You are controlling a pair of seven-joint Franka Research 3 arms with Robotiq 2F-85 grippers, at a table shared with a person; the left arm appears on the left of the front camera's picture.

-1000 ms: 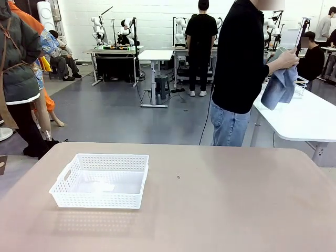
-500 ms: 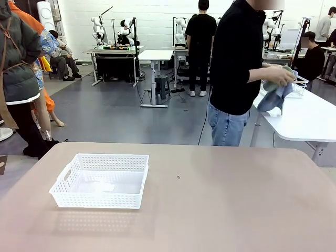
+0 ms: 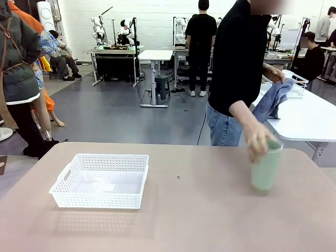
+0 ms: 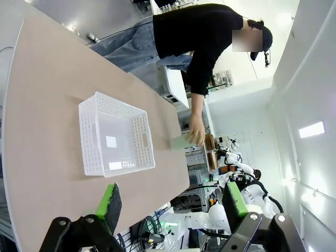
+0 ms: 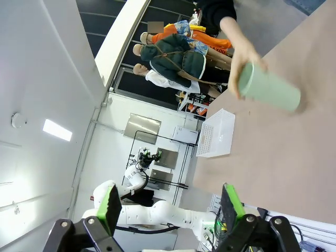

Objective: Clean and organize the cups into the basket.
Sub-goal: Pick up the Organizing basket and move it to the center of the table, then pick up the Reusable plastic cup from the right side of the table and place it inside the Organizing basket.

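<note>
Both arms wait. The left fingers (image 4: 110, 205) stand wide apart with nothing between them, and the right fingers (image 5: 109, 210) are just as wide and just as empty.

Now the change: a second ago there was no cup out here, and the person at the far side was rubbing one with a blue cloth (image 3: 273, 100). Now the person's hand (image 3: 258, 140) reaches in and brings the green cup (image 3: 265, 170) down onto the worktop (image 3: 210, 220). The hand grips it by the rim. The cup is blurred, so I can't tell whether its base has fully landed.

Seen from the right fingers, the cup (image 5: 273, 89) is the nearest thing ahead, with the hand (image 5: 241, 58) on it. The white basket (image 5: 215, 134) lies well beyond it.

Seen from the left fingers, the order flips. The basket (image 4: 142, 139) sits straight ahead, empty. The cup (image 4: 178, 143) and hand (image 4: 197, 135) are past its far side.

My reading is that the wiping of this cup is done and it is being handed over. The cup stands well apart from the basket (image 3: 97, 198), so it has yet to be moved across. The right fingers look best placed for the pickup, once that hand lets go.
</note>
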